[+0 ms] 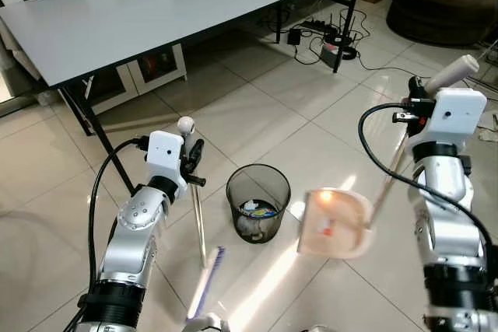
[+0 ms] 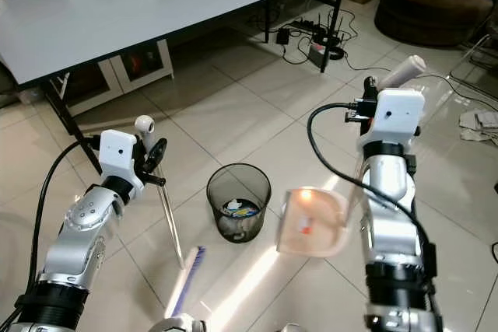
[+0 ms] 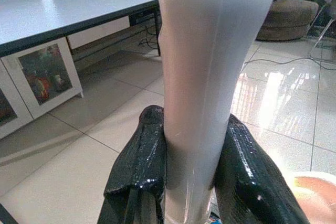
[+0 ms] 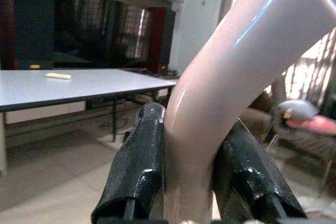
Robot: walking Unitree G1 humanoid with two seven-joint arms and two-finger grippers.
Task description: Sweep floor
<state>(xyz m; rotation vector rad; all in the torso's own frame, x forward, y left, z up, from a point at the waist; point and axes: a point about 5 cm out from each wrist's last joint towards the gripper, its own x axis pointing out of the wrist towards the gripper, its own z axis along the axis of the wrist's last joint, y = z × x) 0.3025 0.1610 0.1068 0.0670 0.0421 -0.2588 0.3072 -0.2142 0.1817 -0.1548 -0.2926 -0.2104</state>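
Left gripper (image 3: 191, 182) jaws clamped on broom (image 1: 199, 227) handle near top; right gripper (image 4: 191, 182) jaws clamp dustpan (image 1: 336, 223) handle, pan right of bin (image 1: 257, 201); both light, stiff, slick plastic; grips look adequate.

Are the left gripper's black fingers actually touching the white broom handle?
Touching. The left wrist view shows both black fingers pressed against the white broom handle, no gap.

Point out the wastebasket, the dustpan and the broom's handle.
wastebasket (image 1: 257, 201): left eye view, on its black mesh wall, front side.
dustpan (image 1: 336, 224): left eye view, on the middle of its pink pan.
broom handle (image 1: 199, 225): left eye view, on the thin metal shaft below the left gripper (image 1: 193, 162).
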